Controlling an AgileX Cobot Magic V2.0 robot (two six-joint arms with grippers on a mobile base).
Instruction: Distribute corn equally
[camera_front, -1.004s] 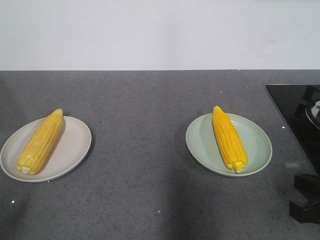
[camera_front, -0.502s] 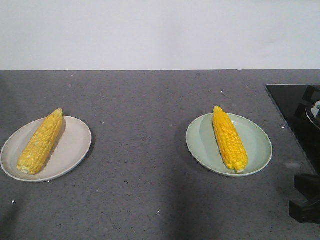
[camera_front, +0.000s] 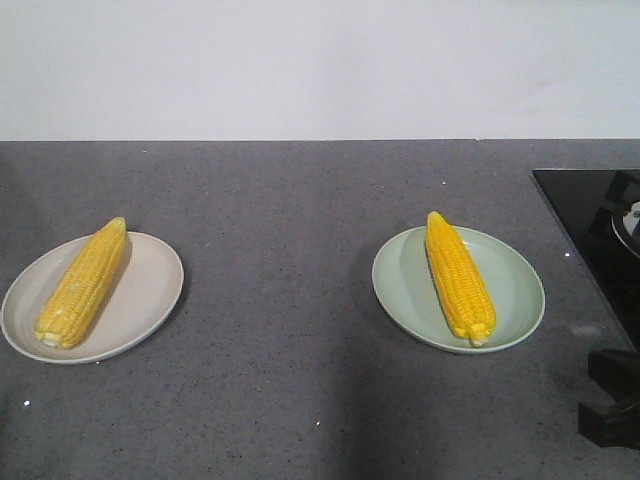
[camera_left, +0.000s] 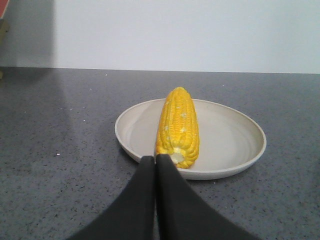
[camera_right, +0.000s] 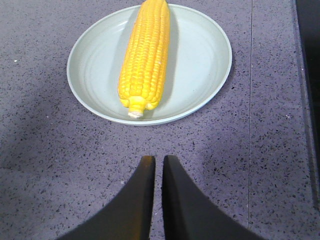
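Observation:
Two cobs of corn lie on two plates on the grey countertop. One cob (camera_front: 82, 283) rests on the beige plate (camera_front: 150, 290) at the left, the other (camera_front: 459, 276) on the pale green plate (camera_front: 515, 285) at the right. In the left wrist view my left gripper (camera_left: 154, 159) is shut and empty, its tips just in front of the beige plate's (camera_left: 230, 140) near rim and the cob's (camera_left: 178, 127) blunt end. In the right wrist view my right gripper (camera_right: 158, 159) is shut and empty, a short way in front of the green plate (camera_right: 200, 60) and its cob (camera_right: 145, 55).
A black glass cooktop (camera_front: 590, 230) is set into the counter at the far right, with my right gripper at the lower right corner. A white wall runs behind the counter.

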